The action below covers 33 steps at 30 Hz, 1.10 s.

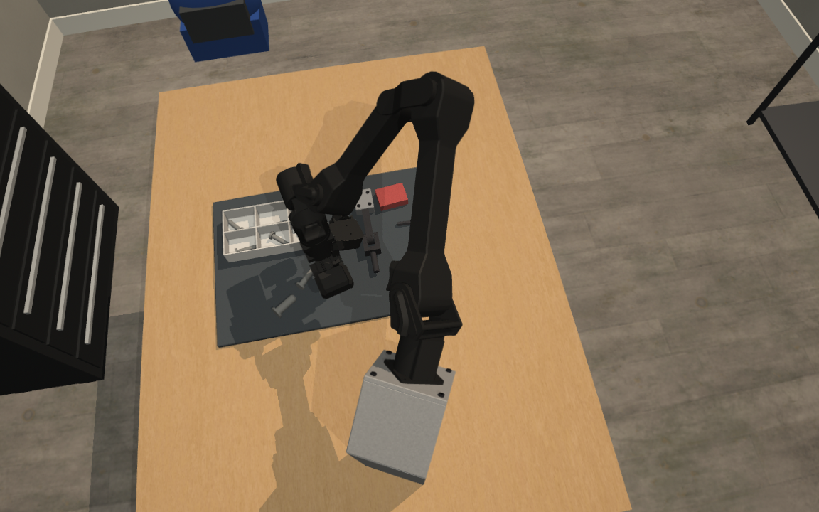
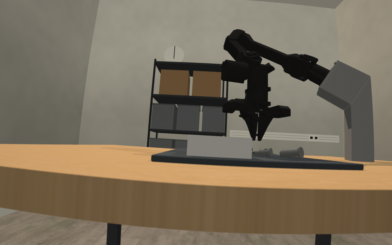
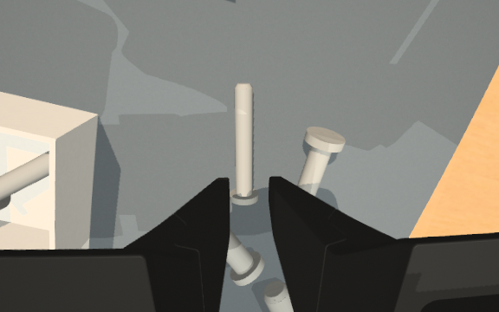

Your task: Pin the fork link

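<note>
My gripper [image 2: 257, 137] hovers a little above the dark mat [image 1: 298, 280], just beside the white parts box [image 2: 218, 146]. Its fingers stand a narrow gap apart with nothing between them. A long thin pin [image 3: 243, 139] lies on the mat right below the tips, its head nearest the fingers. A thicker pin with a wide head [image 3: 319, 158] lies to its right, and two more pins [image 3: 243, 262] lie partly hidden under the fingers. The dark fork link [image 1: 371, 251] and the light eye plate [image 1: 365, 202] sit on the mat behind my wrist.
The parts box [image 1: 257, 230] has several compartments, each with a pin; one shows in the wrist view [image 3: 7, 184]. A red block [image 1: 391, 195] sits beside the eye plate. A loose pin [image 1: 281, 305] lies nearer the mat's front. My arm's grey base [image 1: 399, 423] stands at the table's near edge.
</note>
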Motion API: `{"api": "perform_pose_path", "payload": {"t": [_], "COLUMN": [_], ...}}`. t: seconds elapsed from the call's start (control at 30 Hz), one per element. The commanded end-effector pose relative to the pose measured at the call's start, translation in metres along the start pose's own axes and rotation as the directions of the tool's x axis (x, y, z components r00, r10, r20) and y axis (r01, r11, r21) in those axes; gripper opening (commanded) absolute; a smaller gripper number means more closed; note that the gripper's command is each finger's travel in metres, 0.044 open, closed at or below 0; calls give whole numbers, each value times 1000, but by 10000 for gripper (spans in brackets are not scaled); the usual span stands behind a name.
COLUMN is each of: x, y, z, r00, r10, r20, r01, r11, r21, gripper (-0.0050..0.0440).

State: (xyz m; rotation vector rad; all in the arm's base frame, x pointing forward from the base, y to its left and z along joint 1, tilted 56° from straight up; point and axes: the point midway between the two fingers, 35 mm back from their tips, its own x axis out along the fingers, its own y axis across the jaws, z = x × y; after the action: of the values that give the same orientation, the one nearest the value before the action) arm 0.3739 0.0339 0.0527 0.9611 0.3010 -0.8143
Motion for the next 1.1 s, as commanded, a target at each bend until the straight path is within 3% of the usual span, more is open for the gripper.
{"api": "perform_pose_path", "payload": {"t": [0.0, 1.07], "x": [4, 33], "y": [3, 3], "z": [1, 0], "r00": [1000, 1000], "r10": [4, 4], "r20": [0, 1], "r01": [-4, -4], "r11": [1000, 1000], "r21": [6, 6], "gripper": [70, 70]}}
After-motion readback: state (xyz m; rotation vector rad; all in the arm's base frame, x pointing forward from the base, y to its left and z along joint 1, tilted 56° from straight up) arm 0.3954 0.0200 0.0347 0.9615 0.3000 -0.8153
